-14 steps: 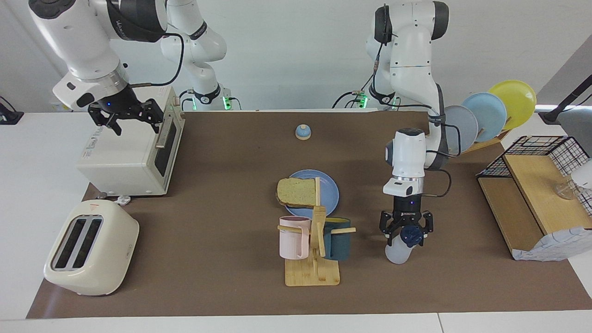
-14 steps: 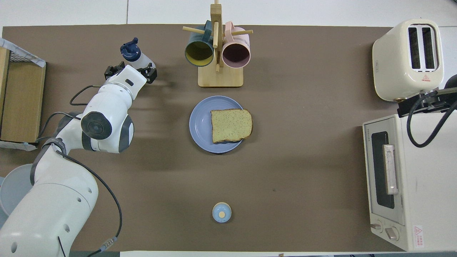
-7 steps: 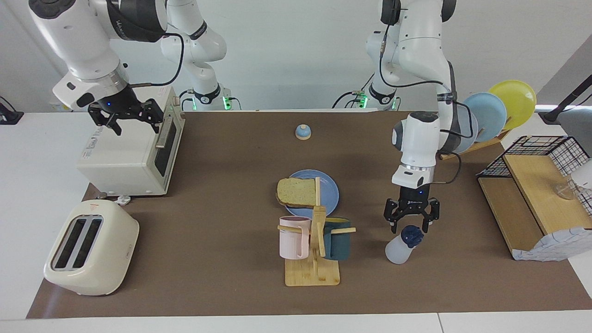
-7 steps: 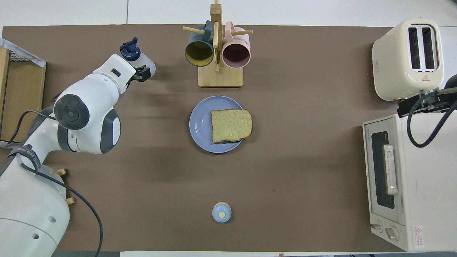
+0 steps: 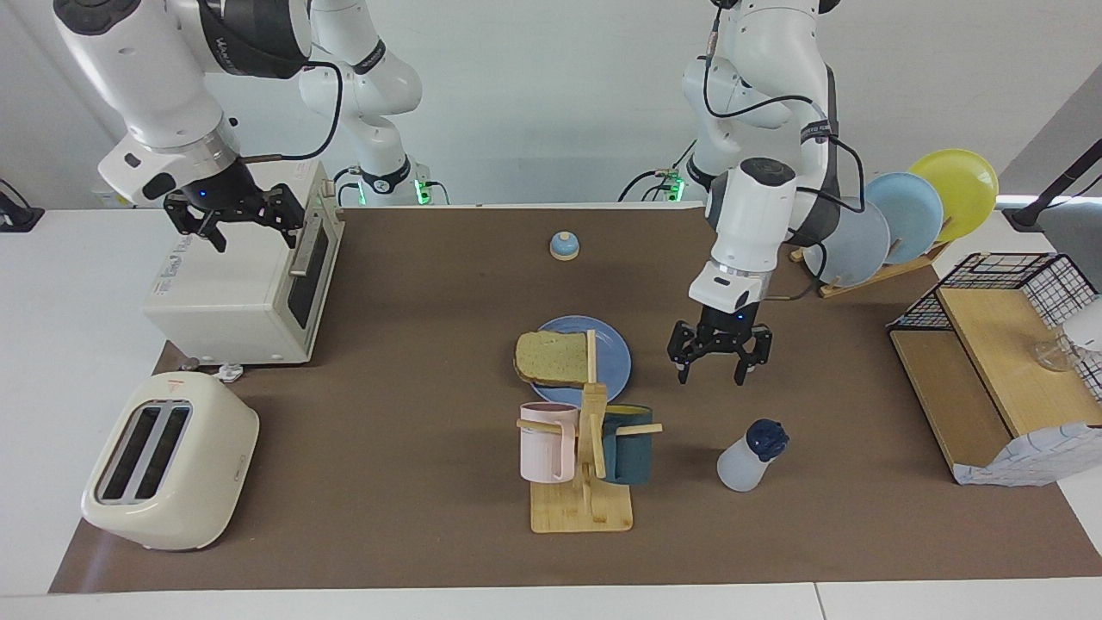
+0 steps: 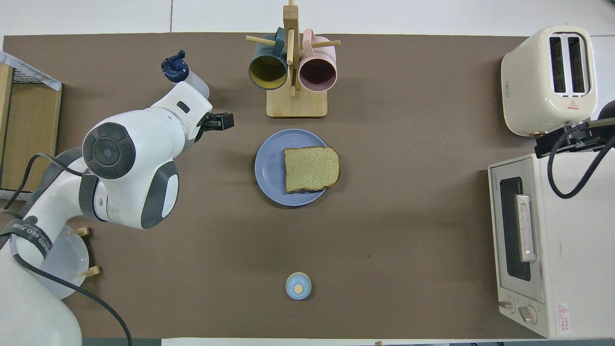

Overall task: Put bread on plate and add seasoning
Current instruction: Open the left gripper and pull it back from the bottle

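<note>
The bread [image 5: 554, 356] [image 6: 311, 169] lies flat on the blue plate [image 5: 615, 351] [image 6: 269, 166] at the middle of the mat. The seasoning [image 5: 751, 456] [image 6: 180, 72], a white bottle with a navy cap, stands alone on the mat beside the mug rack, toward the left arm's end. My left gripper [image 5: 721, 363] [image 6: 214, 122] hangs open and empty over the bare mat between the plate and the bottle, touching neither. My right gripper [image 5: 232, 220] [image 6: 569, 137] waits open over the toaster oven.
A wooden mug rack [image 5: 584, 499] with a pink and a teal mug stands farther out than the plate. A toaster [image 5: 168, 461] and toaster oven [image 5: 237, 288] fill the right arm's end. A small bell [image 5: 564, 246], a plate rack [image 5: 904, 220] and a wire shelf [image 5: 999, 362] are also here.
My left gripper has risen off the seasoning bottle's cap and swung toward the plate. The bottle stays standing where it was. The right arm has not moved.
</note>
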